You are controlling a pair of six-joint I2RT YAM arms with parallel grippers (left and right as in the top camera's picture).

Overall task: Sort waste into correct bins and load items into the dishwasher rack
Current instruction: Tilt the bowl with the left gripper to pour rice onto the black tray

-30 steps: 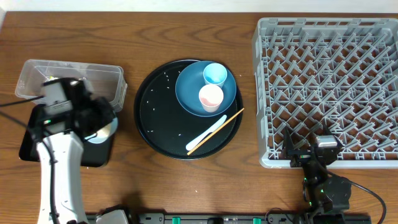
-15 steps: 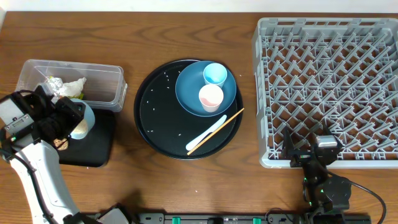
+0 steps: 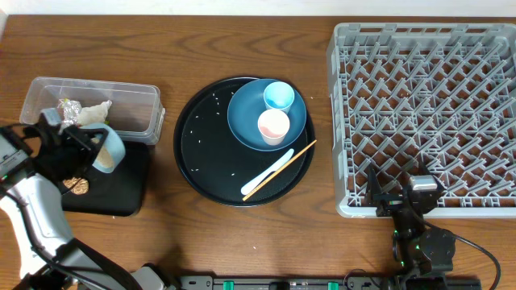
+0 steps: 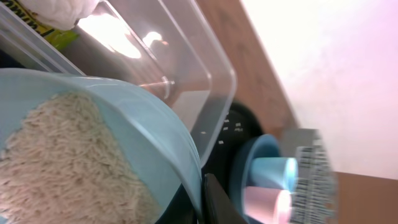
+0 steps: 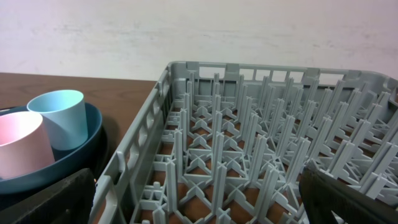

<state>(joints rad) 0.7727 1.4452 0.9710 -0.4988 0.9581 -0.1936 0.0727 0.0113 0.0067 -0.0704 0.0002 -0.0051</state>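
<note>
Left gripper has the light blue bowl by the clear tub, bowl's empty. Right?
Not empty: the light blue bowl holds a heap of white rice, as the left wrist view shows. The rest stands: the left gripper grips it by the clear tub.

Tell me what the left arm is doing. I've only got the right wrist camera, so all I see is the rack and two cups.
Observer: The left claw is shut on the light blue bowl, holding it tilted over the shallow black tray.
Operator: Anything inside the bowl?
Observer: Yes, the left wrist view shows white rice heaped in it.
Operator: What else is near the cups?
Observer: A white spoon and a wooden chopstick lie on the round black tray, next to the blue plate.
</note>
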